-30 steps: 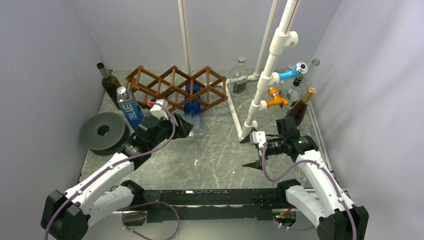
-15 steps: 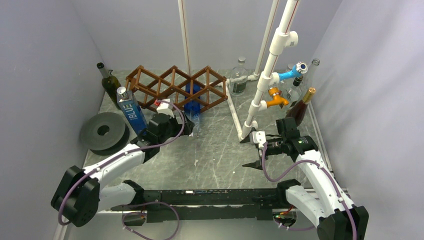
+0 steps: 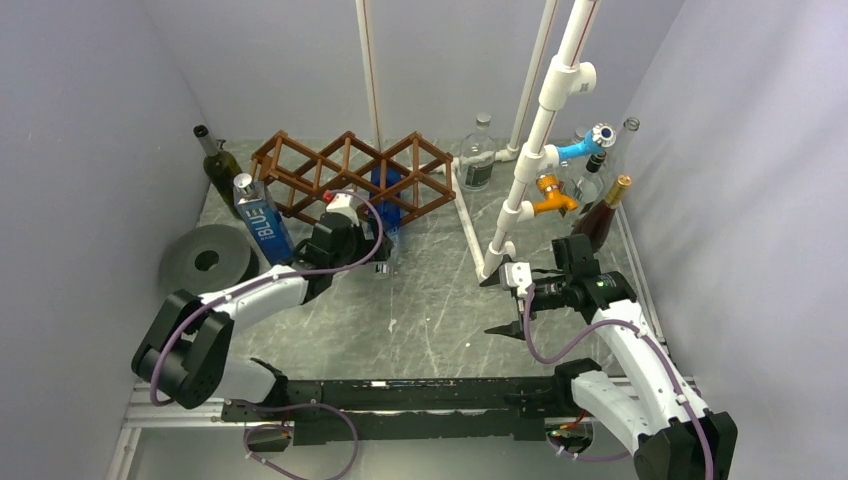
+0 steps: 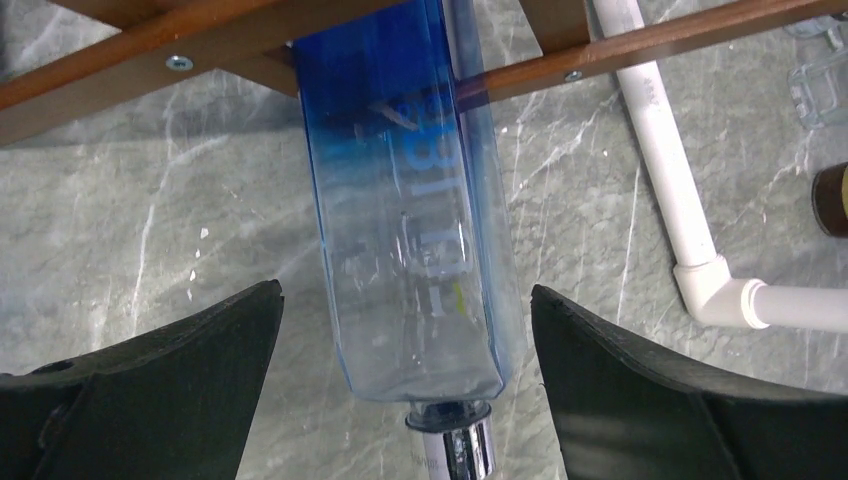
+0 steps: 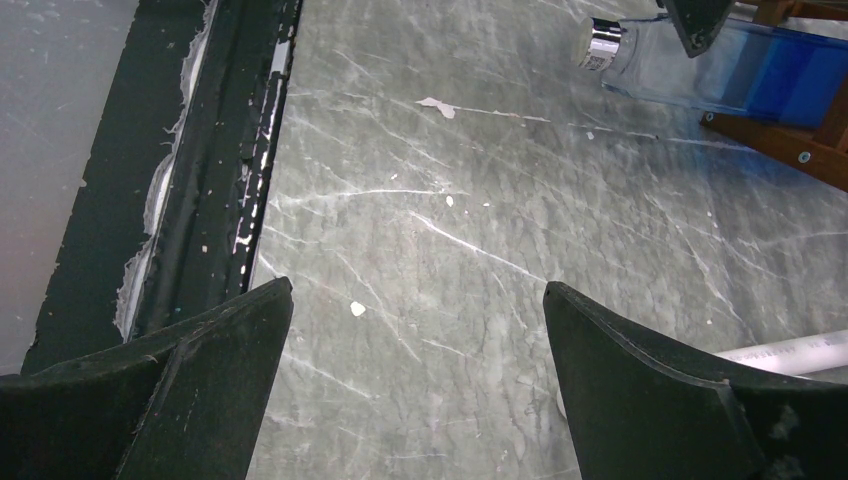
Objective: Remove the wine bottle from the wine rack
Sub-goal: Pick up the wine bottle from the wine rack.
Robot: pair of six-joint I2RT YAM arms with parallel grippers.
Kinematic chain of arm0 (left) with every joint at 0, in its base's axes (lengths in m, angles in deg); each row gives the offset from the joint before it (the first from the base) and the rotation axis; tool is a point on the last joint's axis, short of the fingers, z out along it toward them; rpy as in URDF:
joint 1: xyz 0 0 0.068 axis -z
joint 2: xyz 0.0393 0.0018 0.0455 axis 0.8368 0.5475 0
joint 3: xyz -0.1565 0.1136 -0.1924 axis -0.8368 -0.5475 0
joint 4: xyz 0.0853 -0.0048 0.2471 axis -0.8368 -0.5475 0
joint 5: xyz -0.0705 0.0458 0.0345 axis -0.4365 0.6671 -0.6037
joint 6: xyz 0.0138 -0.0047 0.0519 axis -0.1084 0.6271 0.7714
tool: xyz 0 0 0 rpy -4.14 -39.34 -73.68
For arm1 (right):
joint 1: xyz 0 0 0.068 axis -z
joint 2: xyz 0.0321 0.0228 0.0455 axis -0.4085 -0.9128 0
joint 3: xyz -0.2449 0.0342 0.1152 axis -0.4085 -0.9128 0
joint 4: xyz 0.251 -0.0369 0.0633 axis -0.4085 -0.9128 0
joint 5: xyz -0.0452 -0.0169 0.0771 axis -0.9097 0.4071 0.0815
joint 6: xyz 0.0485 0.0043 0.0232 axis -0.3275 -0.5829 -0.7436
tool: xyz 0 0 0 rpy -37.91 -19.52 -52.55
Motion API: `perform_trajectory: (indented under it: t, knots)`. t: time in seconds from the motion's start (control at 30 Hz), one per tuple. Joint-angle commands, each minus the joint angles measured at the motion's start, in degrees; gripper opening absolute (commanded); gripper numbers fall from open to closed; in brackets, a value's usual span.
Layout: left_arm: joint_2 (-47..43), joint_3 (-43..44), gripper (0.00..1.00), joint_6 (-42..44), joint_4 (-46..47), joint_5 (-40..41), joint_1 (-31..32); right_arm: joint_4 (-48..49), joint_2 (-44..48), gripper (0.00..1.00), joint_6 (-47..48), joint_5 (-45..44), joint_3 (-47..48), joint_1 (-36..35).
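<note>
Left pincer wide — wine bottle between

wine rack hems bottle, flanks free

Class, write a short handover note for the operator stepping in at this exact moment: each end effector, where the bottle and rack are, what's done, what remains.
Left end effector: open, jaws either side of the blue bottle near its neck, not gripping.
Right end effector: open, empty, over the table, apart from the rack.
Blue bottle lies in a cell of the wine rack, cap toward the arms.
Done: left arm lined up on the bottle.
Left: close on it and draw it out of the rack.
</note>
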Motion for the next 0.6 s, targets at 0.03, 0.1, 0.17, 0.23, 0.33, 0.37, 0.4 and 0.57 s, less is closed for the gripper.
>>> perform_trajectory:
  t: [0.03,0.1,0.17,0.23,0.33,0.37,0.4,0.57]
  knots:
    - [3.0,4.0,0.99,-1.3,3.9,-3.7,-2.0,1.1,0.1,0.99,1.9,0.7,0.1,0.2]
    - [4.1,4.5,1.00,-2.1,4.5,-4.6,-2.7,1.0,0.1,0.99,1.9,0.7,0.1,0.2]
    - [5.2,4.8,0.99,-2.9,5.4,-5.8,-3.4,0.9,0.1,0.99,2.0,0.7,0.2,0.2]
    - [6.2,4.8,0.99,-3.8,6.3,-7.0,-4.1,0.9,0.1,0.99,2.1,0.6,0.1,0.2]
    - [7.9,4.8,0.99,-5.2,8.2,-9.1,-5.2,0.8,0.1,0.99,2.2,0.6,0.1,0.2]
    - [8.5,4.7,0.99,-5.5,8.9,-9.6,-5.4,0.8,0.1,0.99,2.2,0.6,0.2,0.2]
    - [9.0,4.6,0.99,-5.9,9.4,-10.1,-5.7,0.8,0.0,0.99,2.3,0.6,0.1,0.2]
    - [11.4,4.8,0.96,-7.0,11.8,-11.7,-6.3,0.8,-0.1,0.99,2.2,0.5,0.1,0.2]
